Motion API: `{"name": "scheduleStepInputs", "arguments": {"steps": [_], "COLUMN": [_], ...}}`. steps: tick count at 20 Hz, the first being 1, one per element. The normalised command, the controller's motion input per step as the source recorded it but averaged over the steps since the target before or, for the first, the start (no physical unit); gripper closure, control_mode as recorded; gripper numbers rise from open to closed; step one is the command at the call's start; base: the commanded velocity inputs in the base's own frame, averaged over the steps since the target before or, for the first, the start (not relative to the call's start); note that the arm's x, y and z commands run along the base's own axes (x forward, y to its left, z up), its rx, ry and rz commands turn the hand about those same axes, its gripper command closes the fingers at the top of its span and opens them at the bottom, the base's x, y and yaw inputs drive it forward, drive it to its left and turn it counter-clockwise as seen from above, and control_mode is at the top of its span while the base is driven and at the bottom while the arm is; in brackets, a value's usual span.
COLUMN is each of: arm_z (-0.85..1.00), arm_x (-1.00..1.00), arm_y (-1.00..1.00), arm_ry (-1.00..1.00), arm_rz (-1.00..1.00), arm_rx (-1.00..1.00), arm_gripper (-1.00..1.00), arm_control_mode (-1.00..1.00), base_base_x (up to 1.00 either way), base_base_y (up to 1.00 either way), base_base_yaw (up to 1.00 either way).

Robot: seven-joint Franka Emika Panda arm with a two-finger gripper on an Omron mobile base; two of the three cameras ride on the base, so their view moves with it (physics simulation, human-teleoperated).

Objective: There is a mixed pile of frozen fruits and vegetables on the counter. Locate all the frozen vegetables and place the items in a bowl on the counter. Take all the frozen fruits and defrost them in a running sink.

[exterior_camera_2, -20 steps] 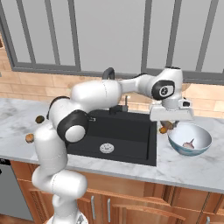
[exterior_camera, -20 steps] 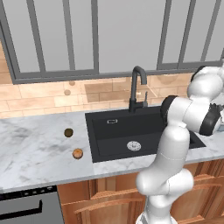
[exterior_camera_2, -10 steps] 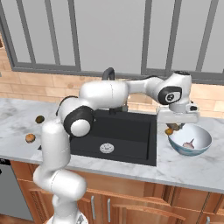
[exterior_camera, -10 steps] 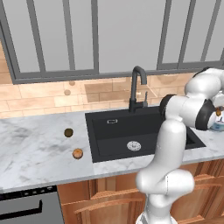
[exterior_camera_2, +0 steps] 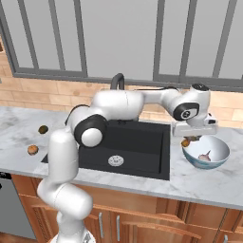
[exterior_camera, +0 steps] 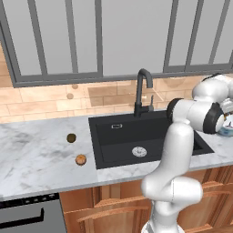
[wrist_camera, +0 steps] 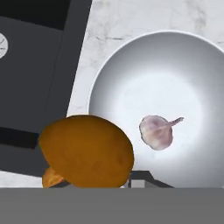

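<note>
— What does the room look like?
— A white marble counter (exterior_camera: 41, 159) with grey veining runs over wooden cabinets (exterior_camera_2: 142, 223), backed by tan brick tiles and tall grey-framed windows. A black sink (exterior_camera: 136, 139) with a silver drain (exterior_camera_2: 116, 161) and a black gooseneck faucet (exterior_camera: 142, 91) sits in the counter

— Where are the fruits?
— Both lie on the counter left of the sink, well apart from the bowl: the olive ball (exterior_camera: 71, 138) farther back, the orange ball (exterior_camera: 80, 159) nearer the front edge

— And the bowl?
— The bowl (exterior_camera_2: 213, 161) stands on the counter just right of the sink. The pale bulb (wrist_camera: 156, 131) lies inside it, near the middle

— How is the arm posed?
— It rises from the base, bends at the elbow over the sink's front and reaches right across the basin, with the hand pointing down above the bowl's left rim

— What about the gripper?
— The gripper (exterior_camera_2: 191, 141) is clenched on the mushroom (wrist_camera: 85, 151). In the hand view the brown cap hangs over the bowl's rim, partly above the counter strip between sink and bowl; its tan stem peeks out below the cap
</note>
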Motion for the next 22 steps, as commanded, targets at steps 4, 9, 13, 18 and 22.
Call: {"name": "scheduleStepInputs", "arguments": {"steps": [4, 9, 13, 18, 22], "arm_z": [-0.35, -0.16, -0.14, 0.01, 0.24], "arm_x": [0.06, 0.0, 0.0, 0.02, 0.04], "arm_y": [-0.06, -0.2, -0.13, -0.08, -0.1], "arm_ry": [0.02, 0.09, 0.05, 0.01, 0.03], "arm_rz": [0.11, 0.05, 0.0, 0.0, 0.01], "arm_rx": [-0.17, -0.14, -0.04, 0.01, 0.07], "arm_gripper": [1.0, 1.0, -1.0, -1.0, -1.0], "arm_control_mode": [-1.0, -1.0, -1.0, -1.0, -1.0], "base_base_x": [0.0, 0.0, 0.0, 0.0, 0.0], "base_base_y": [0.0, 0.0, 0.0, 0.0, 0.0], "base_base_yaw": [0.0, 0.0, 0.0, 0.0, 0.0]}}
